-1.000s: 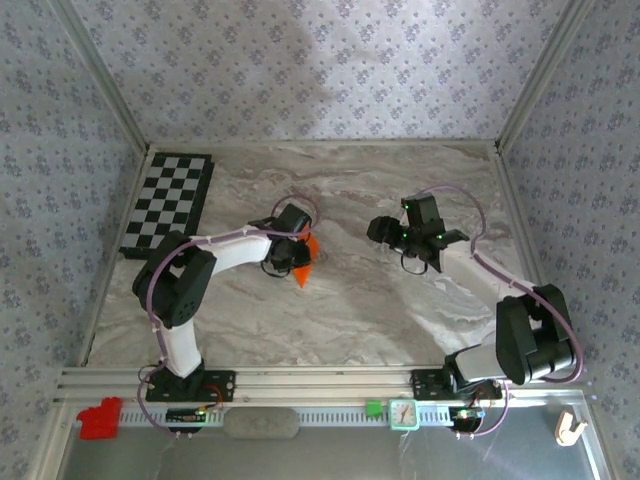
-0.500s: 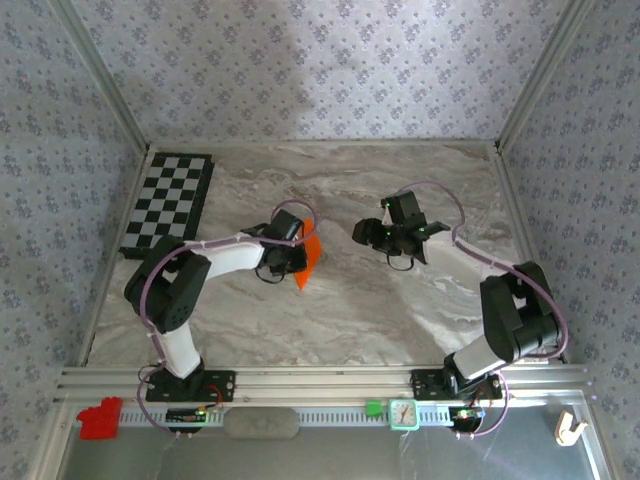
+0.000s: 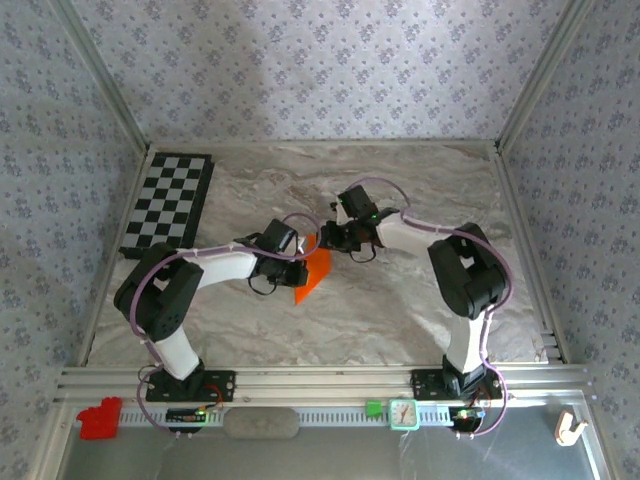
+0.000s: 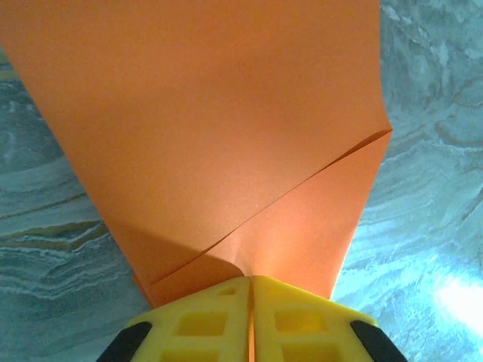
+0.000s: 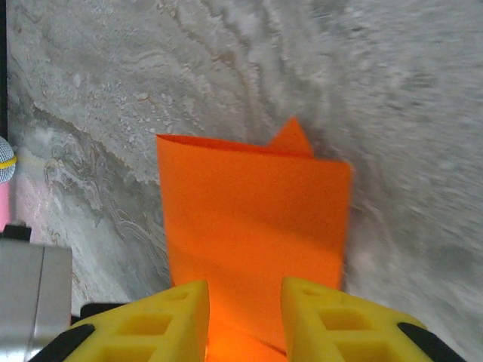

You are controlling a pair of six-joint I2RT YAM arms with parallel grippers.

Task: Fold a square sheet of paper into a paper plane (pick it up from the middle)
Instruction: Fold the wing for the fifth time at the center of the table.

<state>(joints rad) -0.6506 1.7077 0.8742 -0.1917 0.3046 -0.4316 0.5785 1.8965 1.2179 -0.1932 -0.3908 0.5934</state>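
Left gripper (image 4: 250, 290): yellow plastic fingers pressed flat together, no gap between them, clamped on the near edge of the thin bright orange paper sheet (image 4: 219, 128). From my left wrist the sheet fans up toward 12 o'clock, doubled over, with one loose layer's edge running on a slant from 7 to 2 o'clock. Right gripper (image 5: 245, 302): yellow fingers stand partly apart with a plain gap, and the sheet's near edge runs into that gap. I straddle it, but I judge that I do not yet have it pinched. Past those fingers the paper shows a flat rectangular face with a small triangular tip poking out behind its far edge at 12 o'clock. From above, the sheet (image 3: 316, 272) is held over the grey marbled table (image 3: 400, 300) close to its centre. The left gripper (image 3: 296, 270) is at the paper's 9 o'clock and the right gripper (image 3: 334, 238) is at its 1 o'clock. Whether the low corner touches the table I cannot tell. A black-and-white checkerboard panel (image 3: 168, 200) lies far off at 10 o'clock, well apart. Step in hand, by my reading: an early fold. The paper is layered but is nowhere near a narrow dart. Next move calls for the right fingers to shut squarely on the edge they straddle while the left clamp holds firm. Then I can line up the layers and press the crease without twisting or tearing the thin sheet.
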